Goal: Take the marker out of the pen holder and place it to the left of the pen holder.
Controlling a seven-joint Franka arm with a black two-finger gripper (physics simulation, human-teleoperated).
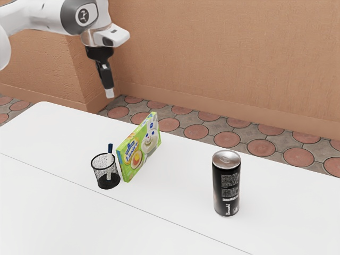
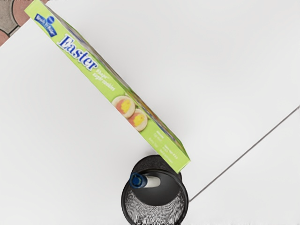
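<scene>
My gripper (image 1: 110, 92) hangs high above the table's far side in the exterior view, well above the pen holder and apart from it; whether it is open or shut cannot be made out. The black mesh pen holder (image 1: 108, 182) stands upright on the table. A white marker with a dark blue cap (image 1: 110, 148) leans slightly inside it, cap up and rising past the rim. Seen from above in the wrist view, the marker (image 2: 138, 180) lies within the round rim of the pen holder (image 2: 124, 201).
Close beside the holder, a green Easter cookie box (image 1: 139, 151) stands on its edge; the wrist view has the box (image 2: 108, 87) running away from the holder. A black can (image 1: 226, 186) stands toward the exterior view's right on the white table (image 1: 53, 212).
</scene>
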